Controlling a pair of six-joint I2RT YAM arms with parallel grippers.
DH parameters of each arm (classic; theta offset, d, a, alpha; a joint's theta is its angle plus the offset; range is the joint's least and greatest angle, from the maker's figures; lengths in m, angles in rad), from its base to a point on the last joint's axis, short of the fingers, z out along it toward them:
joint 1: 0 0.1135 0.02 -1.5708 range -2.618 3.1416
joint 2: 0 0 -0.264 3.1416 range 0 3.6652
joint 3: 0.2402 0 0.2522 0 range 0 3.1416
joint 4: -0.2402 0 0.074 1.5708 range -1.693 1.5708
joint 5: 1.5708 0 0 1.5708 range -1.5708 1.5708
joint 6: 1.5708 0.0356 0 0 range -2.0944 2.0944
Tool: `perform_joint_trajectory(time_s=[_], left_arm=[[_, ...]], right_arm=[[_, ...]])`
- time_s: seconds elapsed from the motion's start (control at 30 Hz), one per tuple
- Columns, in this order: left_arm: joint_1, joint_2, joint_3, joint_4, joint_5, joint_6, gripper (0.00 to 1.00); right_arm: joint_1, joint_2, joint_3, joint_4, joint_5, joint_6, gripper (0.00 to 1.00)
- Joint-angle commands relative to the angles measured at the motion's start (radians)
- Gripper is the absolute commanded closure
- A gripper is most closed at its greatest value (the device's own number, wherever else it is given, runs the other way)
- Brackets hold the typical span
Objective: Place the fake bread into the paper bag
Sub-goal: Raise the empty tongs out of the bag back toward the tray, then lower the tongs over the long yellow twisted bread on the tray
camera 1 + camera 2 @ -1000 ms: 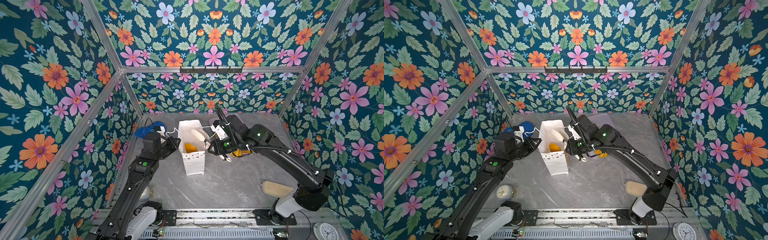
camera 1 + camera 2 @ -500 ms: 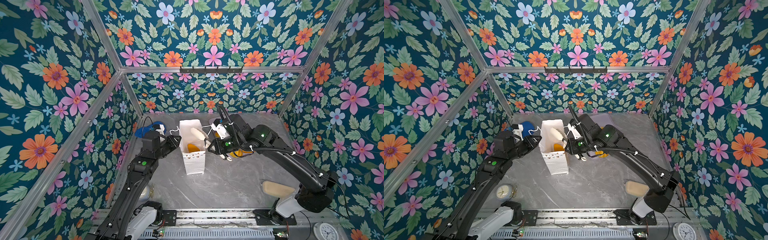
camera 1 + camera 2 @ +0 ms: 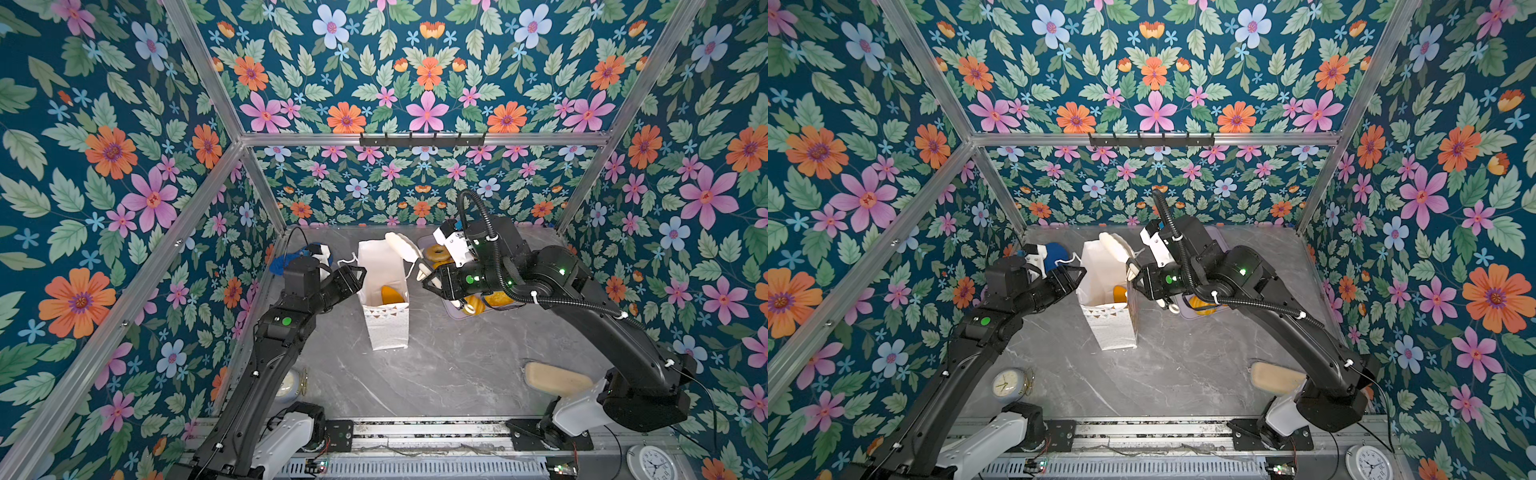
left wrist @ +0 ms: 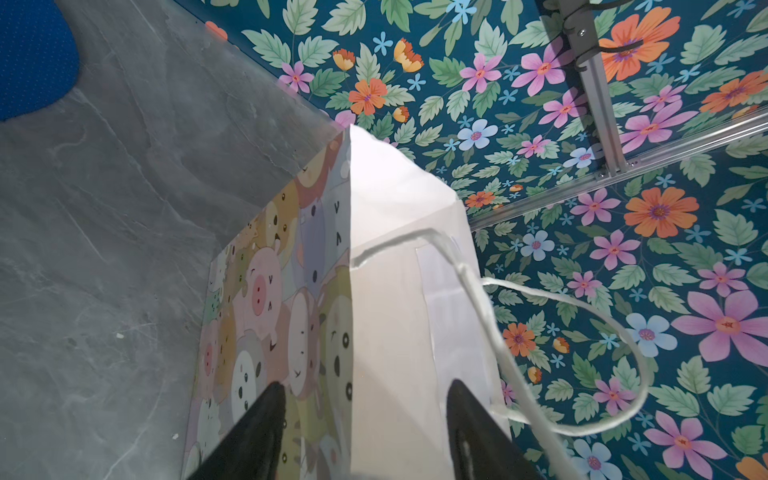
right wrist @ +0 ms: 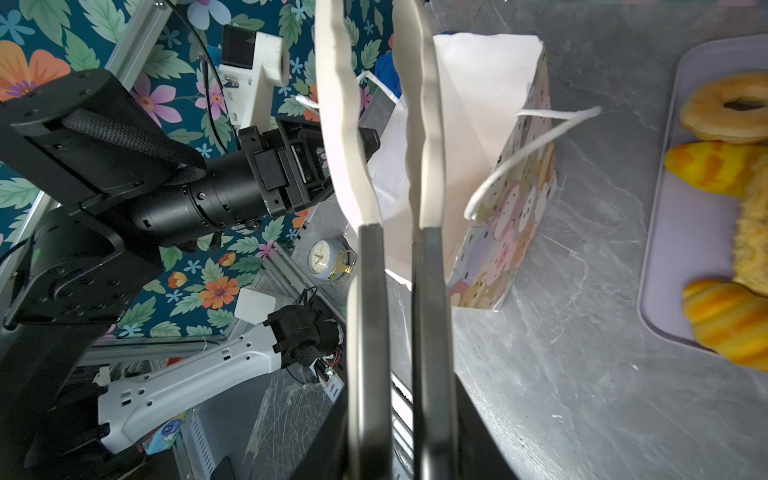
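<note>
top views high overhead, wrist views close, sharing paper bag

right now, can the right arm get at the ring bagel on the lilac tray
Probably yes. The ring bagel lies uncovered on the lilac tray, close by the right gripper, whose empty tongs point toward the paper bag. Nothing stands between; the arm would only need to swing across.
</note>
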Motion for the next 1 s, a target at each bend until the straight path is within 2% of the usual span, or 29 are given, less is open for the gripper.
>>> perform_joint_trajectory(time_s=[0.0,0.23,0.43,0.73,0.97], left_arm=[[0.001,0.010,0.020,-0.032,-0.008,0.052,0.34],[0.002,0.027,0.051,-0.078,-0.014,0.092,0.34],[0.000,0.043,0.069,-0.108,-0.027,0.124,0.35],[-0.025,0.059,0.088,-0.131,-0.052,0.147,0.37],[-0.062,0.074,0.096,-0.134,-0.077,0.149,0.37]], right_arm=[[-0.022,-0.020,0.011,-0.027,0.055,-0.037,0.68],[-0.115,-0.086,-0.031,-0.041,0.065,-0.050,0.69],[-0.191,-0.139,-0.089,-0.082,0.124,-0.079,0.69],[-0.370,-0.190,-0.306,-0.084,0.072,-0.098,0.68],[-0.403,-0.162,-0.418,-0.079,0.104,-0.129,0.68]])
